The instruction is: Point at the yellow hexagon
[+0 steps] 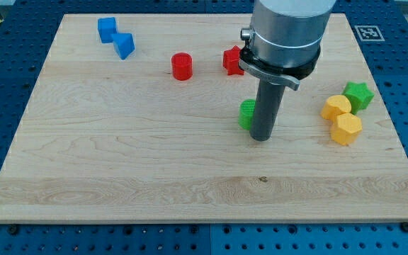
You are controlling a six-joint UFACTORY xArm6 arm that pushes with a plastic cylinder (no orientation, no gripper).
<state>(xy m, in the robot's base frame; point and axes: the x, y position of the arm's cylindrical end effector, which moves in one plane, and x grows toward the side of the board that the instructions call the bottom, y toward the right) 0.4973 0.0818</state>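
The yellow hexagon (pixel 346 129) lies on the wooden board near the view's right edge. A second yellow block (pixel 336 108), rounder in outline, touches it just above and to the left. My tip (pixel 261 137) rests on the board in the middle right, well to the left of the yellow hexagon and apart from it. A green block (pixel 246 114) sits right against the rod's left side, partly hidden by it.
A green star (pixel 358 95) sits just up and right of the yellow blocks. A red star (pixel 232 61) is partly behind the arm, a red cylinder (pixel 181 66) to its left. Two blue blocks (pixel 116 37) lie at the top left. The board (pixel 119 163) ends near the yellow blocks.
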